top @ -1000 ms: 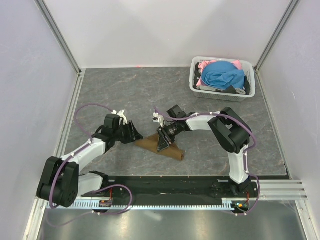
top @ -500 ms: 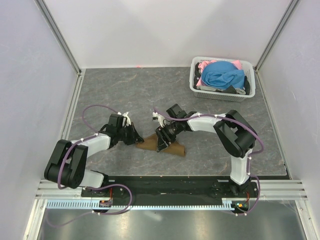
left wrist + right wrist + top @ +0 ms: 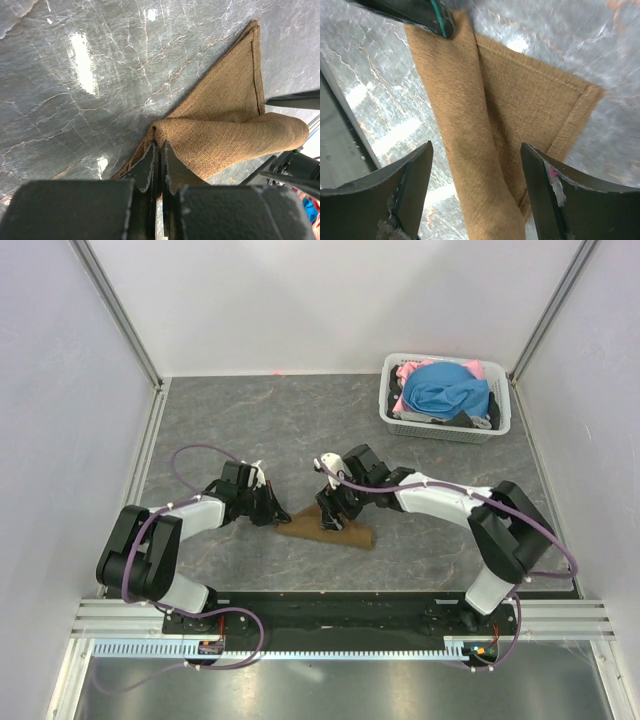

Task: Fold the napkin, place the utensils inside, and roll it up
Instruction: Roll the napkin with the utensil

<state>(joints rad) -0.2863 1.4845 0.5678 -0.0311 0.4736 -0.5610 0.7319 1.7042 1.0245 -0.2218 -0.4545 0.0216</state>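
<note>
Where the grey table (image 3: 250, 420) is nearest the arms, the partly rolled brown napkin (image 3: 335, 533) is laid; its left end is pinched by the clenched left gripper (image 3: 159, 152), while the right gripper (image 3: 476, 146) is held spread wide over the roll.

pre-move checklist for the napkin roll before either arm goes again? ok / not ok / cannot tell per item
1. left gripper gripping the napkin: ok, jaws shut on the rolled end.
2. right gripper released: ok, open, one finger on each side of the rolled part, not touching it.
3. Rolling finished: not ok, a flat corner is not yet rolled.
4. fork inside the rolled part: cannot tell, it is not in sight.
5. basket out of the way: ok, at the far right corner, apart from both arms.
</note>
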